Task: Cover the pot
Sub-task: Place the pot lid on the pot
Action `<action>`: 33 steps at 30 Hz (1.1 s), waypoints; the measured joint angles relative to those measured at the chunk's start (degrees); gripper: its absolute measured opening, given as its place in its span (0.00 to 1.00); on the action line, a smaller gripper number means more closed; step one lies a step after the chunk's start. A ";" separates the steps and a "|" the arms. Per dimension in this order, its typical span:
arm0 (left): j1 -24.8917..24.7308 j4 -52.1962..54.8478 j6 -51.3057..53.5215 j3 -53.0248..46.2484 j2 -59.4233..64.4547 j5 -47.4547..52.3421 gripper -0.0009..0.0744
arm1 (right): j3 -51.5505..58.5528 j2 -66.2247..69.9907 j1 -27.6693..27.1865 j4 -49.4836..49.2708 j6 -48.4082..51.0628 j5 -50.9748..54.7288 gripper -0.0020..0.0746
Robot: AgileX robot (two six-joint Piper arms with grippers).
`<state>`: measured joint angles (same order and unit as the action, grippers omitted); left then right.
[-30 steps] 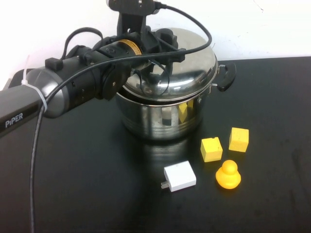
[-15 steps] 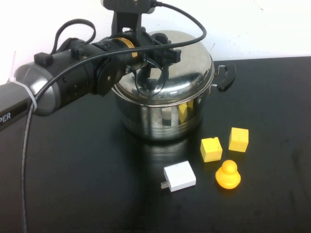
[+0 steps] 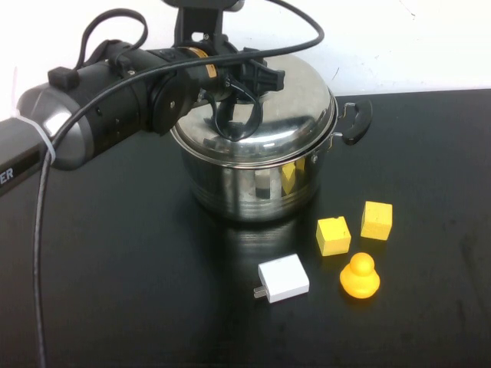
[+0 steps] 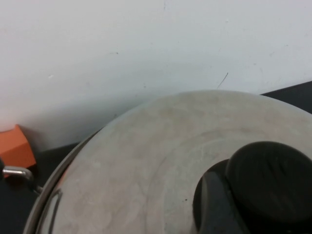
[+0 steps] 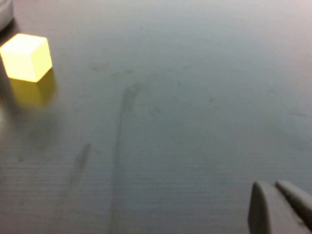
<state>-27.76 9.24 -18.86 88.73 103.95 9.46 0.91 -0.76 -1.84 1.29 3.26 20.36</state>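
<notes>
Op: Since 1 s ago the lid (image 3: pixel 265 107) has dropped level onto the pot (image 3: pixel 253 180); it was tilted w/ a gap on the near side before. L arm has pulled back toward the left too.

Obs: Near to far pls.

Op: Nearest me: white charger plug (image 3: pixel 283 279) and yellow rubber duck (image 3: pixel 360 277), just beside each other on the black table (image 3: pixel 115 291). Behind them two yellow cubes, near-left one (image 3: pixel 333 235) and far-right one (image 3: pixel 377 220), close together but apart.

Obs: And the pot?

Op: Mid-table, toward the back, lid resting on its rim all round as far as I see. Black side handle (image 3: pixel 357 123) sticks out on the right. Cubes reflect in the steel wall.

Obs: L gripper?

Op: Left gripper (image 3: pixel 238 88) sits over the lid's top at the black knob (image 4: pixel 265 187); it's clamped on the knob.

Obs: R side?

Op: Right gripper (image 5: pixel 278 207) hovers low over bare table, well apart from the pot. Only grey finger ends (image 5: pixel 263 209) show at the edge, lying together, no gap. One yellow cube (image 5: pixel 27 56) in its view.
</notes>
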 joint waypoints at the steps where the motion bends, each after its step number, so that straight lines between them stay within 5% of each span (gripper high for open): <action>1: 0.00 0.00 0.00 0.00 0.00 0.26 0.45 | 0.00 0.00 0.00 0.00 0.00 0.00 0.02; 27: 0.00 0.63 -0.12 1.44 2.59 0.08 0.45 | 0.00 0.00 0.00 0.00 0.00 0.00 0.02; 33: 0.00 0.86 -0.12 1.19 1.38 1.14 0.67 | 0.00 0.00 0.00 0.00 0.00 0.00 0.02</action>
<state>-27.76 10.09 -18.98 89.92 105.32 10.60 0.91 -0.76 -1.84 1.29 3.26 20.36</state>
